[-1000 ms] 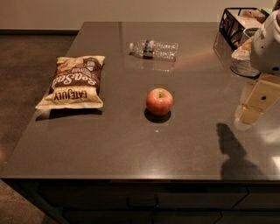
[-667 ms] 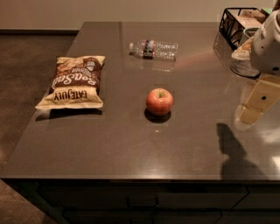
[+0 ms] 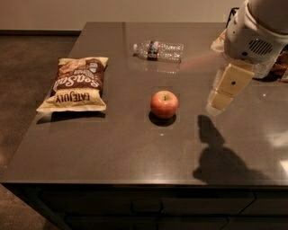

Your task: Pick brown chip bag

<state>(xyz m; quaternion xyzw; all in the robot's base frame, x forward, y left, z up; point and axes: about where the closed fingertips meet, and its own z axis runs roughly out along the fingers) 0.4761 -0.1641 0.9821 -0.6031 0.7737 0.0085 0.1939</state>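
Observation:
The brown chip bag [image 3: 76,83] lies flat on the left side of the dark table [image 3: 117,148], with a dark brown middle, cream-tan ends and white script. My gripper [image 3: 223,91] hangs over the right side of the table, well to the right of the bag and beyond the apple. It holds nothing that I can see. Its shadow falls on the table below it.
A red apple [image 3: 164,104] sits mid-table between the bag and the gripper. A clear water bottle [image 3: 159,50] lies on its side at the back. A dark wire basket [image 3: 233,12] is at the back right, mostly hidden behind the arm. The table's left edge runs close to the bag.
The gripper and arm have moved left, closer to the apple. The bag, apple and bottle have not moved.

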